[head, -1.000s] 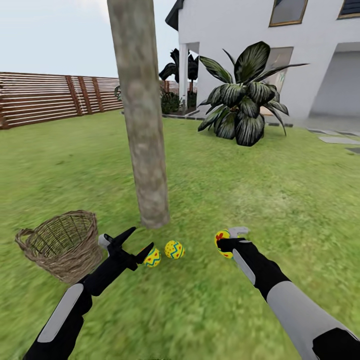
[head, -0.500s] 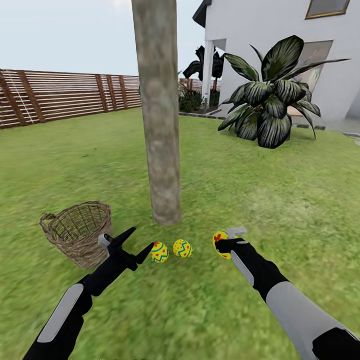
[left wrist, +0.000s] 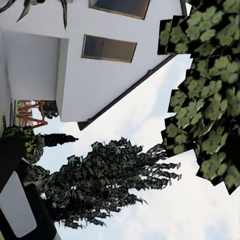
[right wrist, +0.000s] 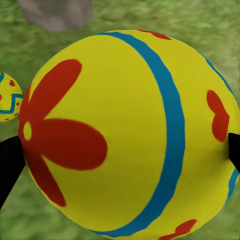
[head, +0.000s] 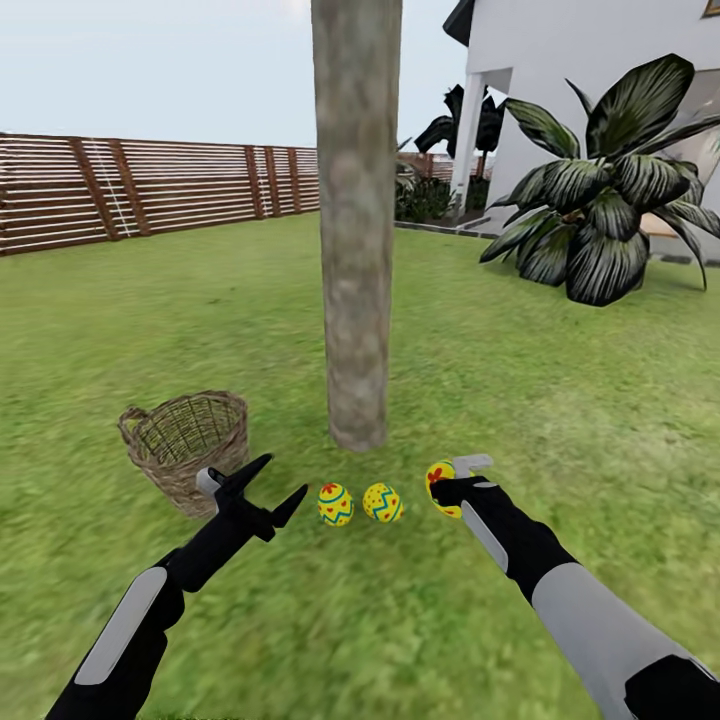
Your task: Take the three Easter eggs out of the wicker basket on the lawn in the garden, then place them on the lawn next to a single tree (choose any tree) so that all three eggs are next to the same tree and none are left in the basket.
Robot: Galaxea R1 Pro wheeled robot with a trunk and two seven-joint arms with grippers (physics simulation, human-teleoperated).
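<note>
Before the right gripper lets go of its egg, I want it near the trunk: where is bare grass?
Bare grass lies between the trunk and the held egg. Left of that, two eggs crowd the base.

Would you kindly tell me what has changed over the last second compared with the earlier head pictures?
The camera panned left, so the tree, wicker basket and two eggs on the lawn slid rightward in view; that is no move of theirs. The open left gripper now stands clear of the nearer egg. Unchanged: the right gripper keeps its third egg, and nothing shows in the basket.
</note>
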